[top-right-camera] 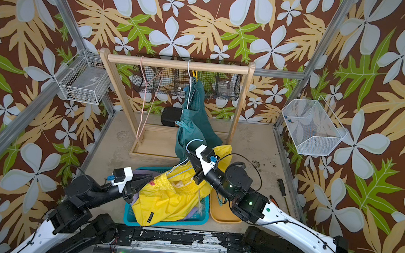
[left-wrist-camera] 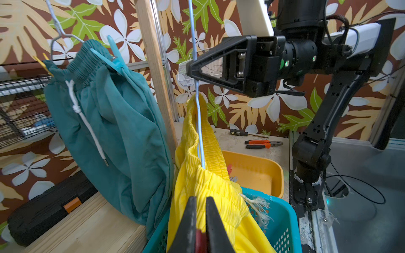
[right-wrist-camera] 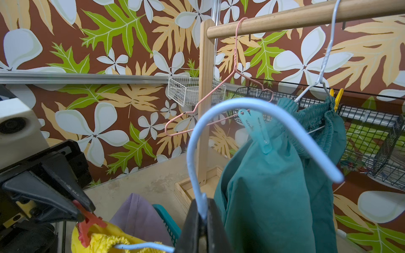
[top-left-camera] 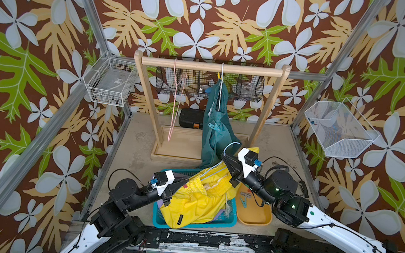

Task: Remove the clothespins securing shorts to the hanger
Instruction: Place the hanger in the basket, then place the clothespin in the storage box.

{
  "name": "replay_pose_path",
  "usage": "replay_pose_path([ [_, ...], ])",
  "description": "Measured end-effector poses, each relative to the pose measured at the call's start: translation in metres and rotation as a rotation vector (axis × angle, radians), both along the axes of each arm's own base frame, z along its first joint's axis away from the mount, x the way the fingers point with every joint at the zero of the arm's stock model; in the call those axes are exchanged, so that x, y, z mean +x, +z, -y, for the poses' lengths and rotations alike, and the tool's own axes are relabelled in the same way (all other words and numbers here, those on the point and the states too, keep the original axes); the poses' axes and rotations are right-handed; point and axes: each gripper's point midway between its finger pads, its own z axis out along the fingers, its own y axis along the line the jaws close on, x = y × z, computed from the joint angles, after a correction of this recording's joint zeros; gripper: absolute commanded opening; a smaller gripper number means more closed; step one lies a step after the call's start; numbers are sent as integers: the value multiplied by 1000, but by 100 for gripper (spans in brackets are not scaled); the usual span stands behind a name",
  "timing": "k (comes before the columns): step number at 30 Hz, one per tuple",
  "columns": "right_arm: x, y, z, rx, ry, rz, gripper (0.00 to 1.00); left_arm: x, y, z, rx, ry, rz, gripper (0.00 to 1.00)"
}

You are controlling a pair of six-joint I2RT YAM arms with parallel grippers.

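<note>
Left gripper (left-wrist-camera: pixel 201 199): black fingers clenched on a red pin (left-wrist-camera: pixel 200 239) of smooth plastic, at the ribbed waistband of the yellow shorts (top-left-camera: pixel 195 200). We list these shorts as draped over a perforated teal basket (top-left-camera: pixel 213 224) on a thin blue hanger (right-wrist-camera: pixel 241 105), whose neck our right gripper (right-wrist-camera: pixel 203 206) grips tight. Behind: soft teal shorts (top-left-camera: pixel 217 133) on a white wire hanger (top-left-camera: pixel 221 84) from the round wooden rail (top-left-camera: pixel 201 65), with a pale-blue pin (top-left-camera: pixel 213 126) and a yellow pin (top-left-camera: pixel 220 78).

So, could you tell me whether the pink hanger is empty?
Empty: the pink hanger hangs bare from the wooden rail, nothing clipped to it.
</note>
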Motion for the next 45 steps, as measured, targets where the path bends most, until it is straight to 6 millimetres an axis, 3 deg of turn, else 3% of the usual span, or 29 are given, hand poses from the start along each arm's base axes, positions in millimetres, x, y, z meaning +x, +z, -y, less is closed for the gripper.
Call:
replay_pose_path([
  [8, 6, -4, -5, -9, -14, -21, 0, -1, 38, -38, -166, 164, 136, 0],
  [14, 5, 1, -11, -8, -12, -22, 0, 3, 48, -56, -216, 255, 156, 0],
  [21, -18, -4, -52, -52, 78, -31, 0, 9, 46, -62, -225, 305, 151, 0],
  [27, -26, -28, -85, -109, 126, -70, 0, 10, 46, -66, -234, 328, 153, 0],
  [34, -11, -56, -88, -127, 98, -151, 0, 10, 45, -68, -234, 335, 155, 0],
  [38, 5, -82, -88, -143, 73, -231, 0, 14, 38, -64, -216, 336, 143, 0],
  [45, 11, -141, -95, -204, 58, -335, 0, 18, 35, -60, -203, 328, 133, 0],
])
